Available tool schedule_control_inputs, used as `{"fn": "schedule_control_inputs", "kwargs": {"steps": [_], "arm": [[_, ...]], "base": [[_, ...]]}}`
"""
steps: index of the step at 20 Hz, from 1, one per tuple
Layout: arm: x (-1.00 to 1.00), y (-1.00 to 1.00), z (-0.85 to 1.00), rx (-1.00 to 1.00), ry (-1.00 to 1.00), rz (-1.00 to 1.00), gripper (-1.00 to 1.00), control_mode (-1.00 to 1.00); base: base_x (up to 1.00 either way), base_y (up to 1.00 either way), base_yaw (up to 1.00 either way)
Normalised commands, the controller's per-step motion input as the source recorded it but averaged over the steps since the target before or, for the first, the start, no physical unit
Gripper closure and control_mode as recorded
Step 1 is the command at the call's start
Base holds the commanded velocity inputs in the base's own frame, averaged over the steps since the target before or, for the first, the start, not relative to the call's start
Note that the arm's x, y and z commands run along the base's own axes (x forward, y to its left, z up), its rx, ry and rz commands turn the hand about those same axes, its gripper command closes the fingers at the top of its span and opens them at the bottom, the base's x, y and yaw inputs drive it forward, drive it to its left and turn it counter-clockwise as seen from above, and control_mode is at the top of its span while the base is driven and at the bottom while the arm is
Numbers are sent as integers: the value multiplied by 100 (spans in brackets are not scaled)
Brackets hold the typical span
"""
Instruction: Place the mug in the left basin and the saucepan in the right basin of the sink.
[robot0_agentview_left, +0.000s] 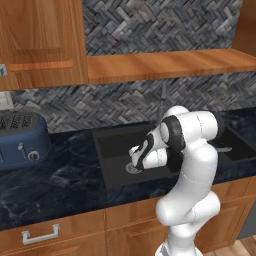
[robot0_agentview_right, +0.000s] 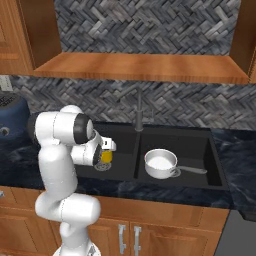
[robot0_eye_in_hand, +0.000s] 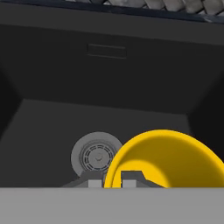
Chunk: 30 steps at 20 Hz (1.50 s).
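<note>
Mug (robot0_eye_in_hand: 164, 159) bright yellow, small, rigid, prob. ceramic-like: light, hard, smooth and likely slippery on the wall, would chip if dropped onto the hard basin floor, so best set down low rather than let fall. Tool (robot0_eye_in_hand: 114, 180) clenched on mug rim; in hand view one fingertip (robot0_eye_in_hand: 131, 177) sits inside the rim, the other just outside the wall, i.e. a pinch across the thin wall near the lip. Judged a fair hold for so light a thing, though a rim pinch lets it swing; handle not discernible from these views. Mug (robot0_agentview_right: 106, 156) hangs low inside left basin (robot0_agentview_left: 112, 150), close to the round steel drain (robot0_eye_in_hand: 96, 155); cannot tell whether its base touches the floor yet. Saucepan (robot0_agentview_right: 161, 163) already sits upright in right basin (robot0_agentview_right: 200, 145), long thin handle (robot0_agentview_right: 192, 170) pointing toward the robot's right, pale inside showing. Metal, stiff, heavier than mug; if it needed moving, the rim or the handle root would be the place to take hold, since the far end of the handle would lever hard. Sink (robot0_agentview_right: 136, 177) matte black, thin divider between basins, slim grey faucet (robot0_agentview_right: 138, 112) behind divider. Blue toaster (robot0_agentview_left: 22, 140) on dark bench (robot0_agentview_left: 60, 185) well left of sink, not involved. Task looks nearly done: only release of mug remains.
</note>
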Motion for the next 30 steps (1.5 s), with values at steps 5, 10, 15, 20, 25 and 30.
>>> {"fn": "schedule_control_inputs", "kwargs": {"steps": [5, 10, 15, 20, 25, 30], "arm": [[14, 0, -31, 0, 0, 0, 100, -100], [14, 0, -27, 0, 0, 0, 100, -100], [14, 3, -19, 0, 0, 0, 100, -100], [11, 5, -13, 0, -1, 0, 100, -100], [10, 8, -17, 0, 0, 0, 100, -100], [13, 4, -32, -4, 0, 0, 100, -100]], "base": [[0, 0, 0], [0, 0, 0], [0, 0, 0], [0, 0, 0], [0, 0, 0], [0, 0, 0]]}}
